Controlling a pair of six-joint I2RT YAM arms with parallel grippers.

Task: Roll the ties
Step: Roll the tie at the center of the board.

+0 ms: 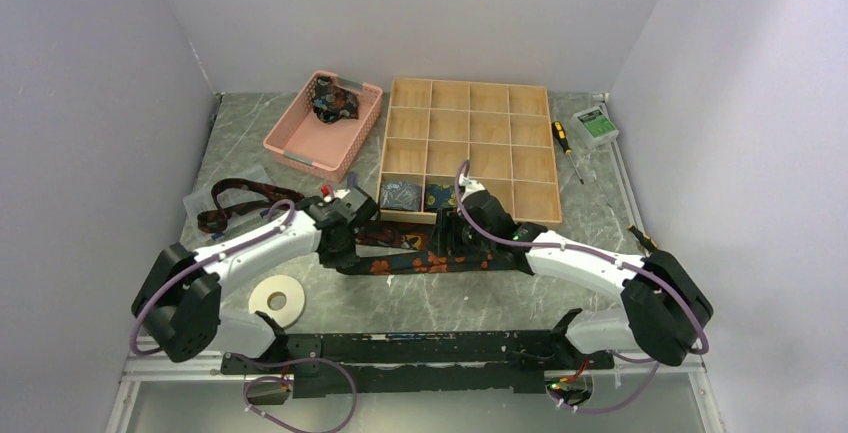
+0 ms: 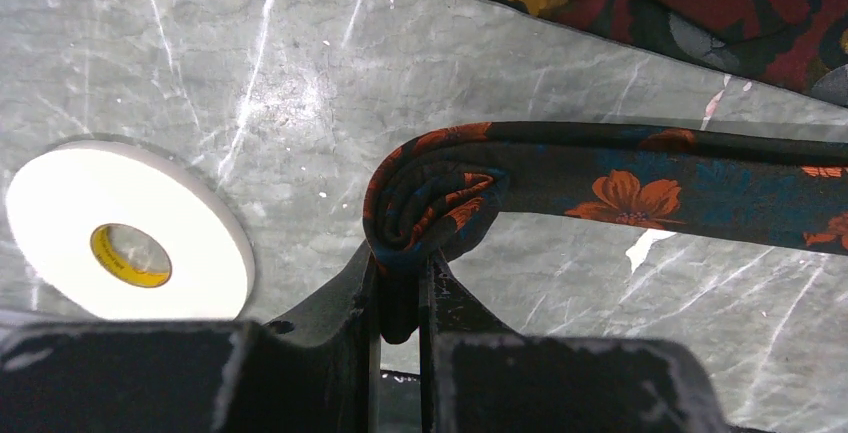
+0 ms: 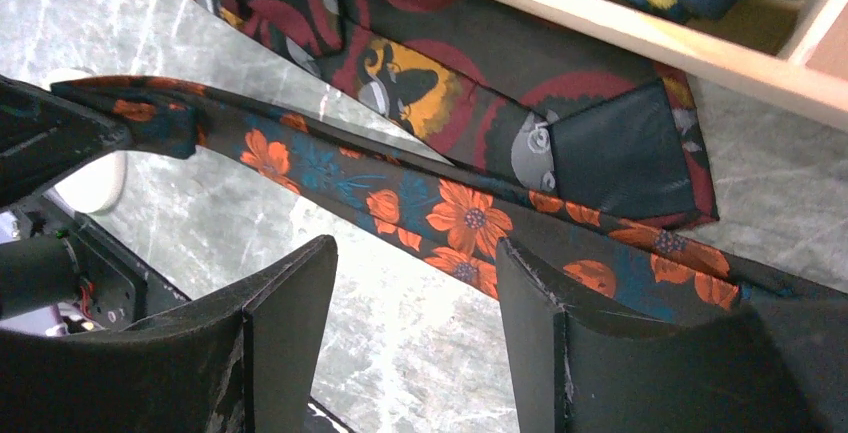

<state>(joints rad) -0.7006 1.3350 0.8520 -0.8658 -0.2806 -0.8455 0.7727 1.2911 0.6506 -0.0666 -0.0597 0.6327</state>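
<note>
A dark navy tie (image 2: 640, 188) with orange flowers lies stretched across the table in front of both arms (image 1: 430, 262). Its left end is coiled into a small roll (image 2: 430, 208). My left gripper (image 2: 400, 265) is shut on that roll, with the fabric pinched between the two fingers. My right gripper (image 3: 415, 253) stands open over the same tie (image 3: 465, 221) further along; the strip passes just beyond its fingertips and nothing is between them. A maroon tie (image 3: 450, 83) with dark and yellow prints lies behind it, its pointed end (image 3: 620, 153) against the wooden tray.
A wooden compartment tray (image 1: 470, 103) at the back holds two rolled ties (image 1: 402, 195) in its front row. A pink basket (image 1: 300, 143) holding another tie stands to its left. A white tape ring (image 1: 278, 300) lies near my left arm. A screwdriver (image 1: 563, 138) and a small box (image 1: 595, 125) are at the back right.
</note>
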